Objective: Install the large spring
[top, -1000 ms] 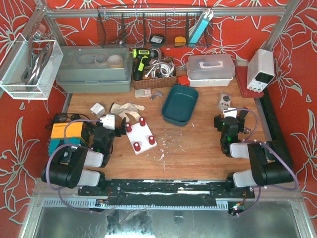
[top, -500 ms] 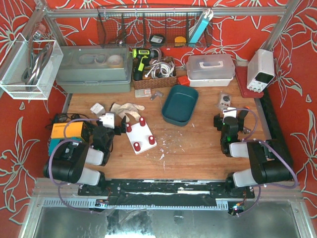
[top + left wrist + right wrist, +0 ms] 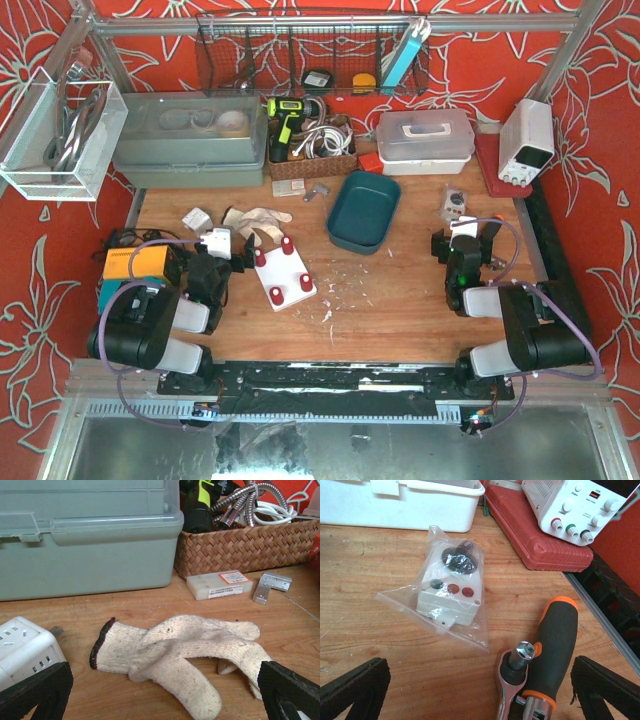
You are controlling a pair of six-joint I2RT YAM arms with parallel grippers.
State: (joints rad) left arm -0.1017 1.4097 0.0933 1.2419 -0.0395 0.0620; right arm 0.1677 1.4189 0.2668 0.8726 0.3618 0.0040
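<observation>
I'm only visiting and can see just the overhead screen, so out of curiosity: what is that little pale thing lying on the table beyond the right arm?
Observer: The right wrist camera shows a white box with coloured buttons, sealed in a clear plastic bag.
Operator: Is anything lying nearer that arm?
Observer: Yes, a ratchet wrench with a black and orange handle, just beside the bag.
Operator: And what is on the left?
Observer: The left wrist camera shows a cream knitted glove with a dark cuff edge, lying flat ahead of the wide-spread left fingers.
</observation>
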